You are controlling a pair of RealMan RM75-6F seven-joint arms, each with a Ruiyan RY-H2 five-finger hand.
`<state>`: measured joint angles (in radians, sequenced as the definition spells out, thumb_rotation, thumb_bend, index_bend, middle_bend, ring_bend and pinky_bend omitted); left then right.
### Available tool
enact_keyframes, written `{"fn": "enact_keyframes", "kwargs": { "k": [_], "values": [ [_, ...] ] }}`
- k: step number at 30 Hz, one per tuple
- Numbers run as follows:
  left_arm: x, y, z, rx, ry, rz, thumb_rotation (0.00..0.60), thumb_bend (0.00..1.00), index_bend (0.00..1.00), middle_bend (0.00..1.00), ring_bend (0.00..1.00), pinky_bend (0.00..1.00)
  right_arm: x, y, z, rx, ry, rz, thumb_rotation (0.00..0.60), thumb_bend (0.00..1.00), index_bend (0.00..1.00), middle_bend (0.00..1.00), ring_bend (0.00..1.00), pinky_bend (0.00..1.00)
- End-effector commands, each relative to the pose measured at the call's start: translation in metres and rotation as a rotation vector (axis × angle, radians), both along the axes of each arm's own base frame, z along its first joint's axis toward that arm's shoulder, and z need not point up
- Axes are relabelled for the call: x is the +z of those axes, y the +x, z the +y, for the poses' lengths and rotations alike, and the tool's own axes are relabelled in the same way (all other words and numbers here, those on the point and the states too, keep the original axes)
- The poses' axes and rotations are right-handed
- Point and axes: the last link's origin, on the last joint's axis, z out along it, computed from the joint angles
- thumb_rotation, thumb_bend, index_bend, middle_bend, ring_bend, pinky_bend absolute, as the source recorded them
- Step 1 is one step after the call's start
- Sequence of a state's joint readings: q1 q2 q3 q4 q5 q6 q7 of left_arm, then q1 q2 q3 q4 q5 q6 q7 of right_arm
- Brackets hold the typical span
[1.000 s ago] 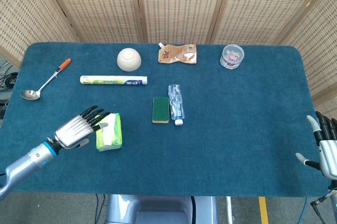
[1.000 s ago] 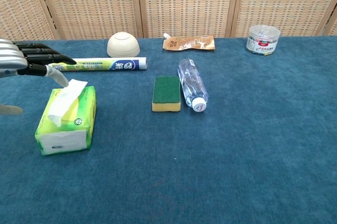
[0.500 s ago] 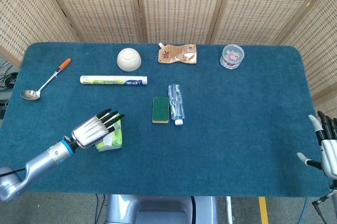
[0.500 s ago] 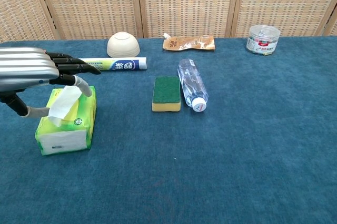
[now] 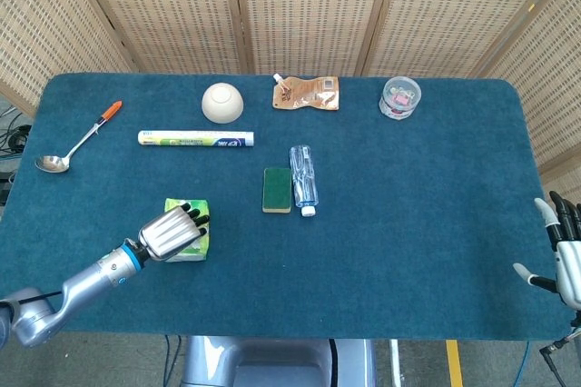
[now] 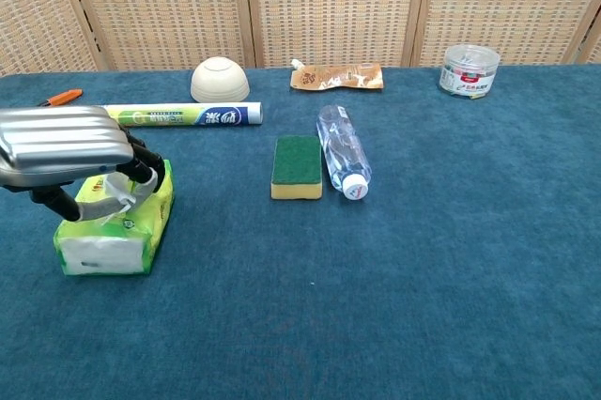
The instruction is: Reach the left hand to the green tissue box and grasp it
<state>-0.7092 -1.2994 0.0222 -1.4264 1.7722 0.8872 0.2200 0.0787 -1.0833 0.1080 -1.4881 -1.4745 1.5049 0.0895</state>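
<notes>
My left hand (image 6: 66,145) has come down onto the green tissue box (image 6: 120,227) since a second ago, when it hovered beside the box with its fingers stretched flat. Now the fingers (image 5: 193,218) and thumb close on the white tissue sticking up from the top of the box. The box has shifted a little under me and the white tissue is bunched between my fingers and thumb. It sits on the blue tabletop (image 5: 408,205) near the front-left corner, well apart from everything else.

My right hand (image 5: 565,255) hangs past the front-right corner as before, fingers apart and holding nothing.

The other things lie where they were: the sponge (image 5: 277,189) just beside the water bottle (image 5: 304,177) mid-tabletop, the long tube (image 5: 195,138) and bowl (image 5: 222,102) behind them, the brown pouch (image 5: 307,94) and clear tub (image 5: 400,97) along the back edge, the spoon (image 5: 75,144) by the left edge. The tube carries print and the box a small round mark, but I cannot read either.
</notes>
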Motion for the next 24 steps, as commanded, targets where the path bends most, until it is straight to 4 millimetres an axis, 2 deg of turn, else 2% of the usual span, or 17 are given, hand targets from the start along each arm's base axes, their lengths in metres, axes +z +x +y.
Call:
{"fn": "enact_keyframes", "kwargs": {
  "k": [1, 10, 17, 24],
  "values": [
    [-0.001, 0.002, 0.000, -0.011, 0.006, -0.005, 0.600, 0.63, 0.69, 0.44, 0.45, 0.50, 0.001, 0.000, 0.000, -0.001, -0.002, -0.004, 0.600, 0.00, 0.00, 0.00, 0.00, 0.00],
    [0.013, 0.011, 0.006, -0.031, 0.068, -0.120, 0.600, 0.66, 0.76, 0.47, 0.48, 0.51, 0.002, 0.000, 0.001, 0.002, -0.002, -0.011, 0.600, 0.00, 0.00, 0.00, 0.00, 0.00],
    [0.048, 0.028, 0.016, -0.068, 0.145, -0.238, 0.600, 0.67, 0.76, 0.47, 0.48, 0.51, 0.003, 0.000, 0.002, 0.001, 0.002, -0.012, 0.600, 0.00, 0.00, 0.00, 0.00, 0.00],
    [0.084, 0.063, 0.032, -0.091, 0.233, -0.353, 0.600, 0.67, 0.76, 0.47, 0.48, 0.51, 0.003, 0.000, 0.002, 0.000, 0.006, -0.014, 0.600, 0.00, 0.00, 0.00, 0.00, 0.00]
  ]
}}
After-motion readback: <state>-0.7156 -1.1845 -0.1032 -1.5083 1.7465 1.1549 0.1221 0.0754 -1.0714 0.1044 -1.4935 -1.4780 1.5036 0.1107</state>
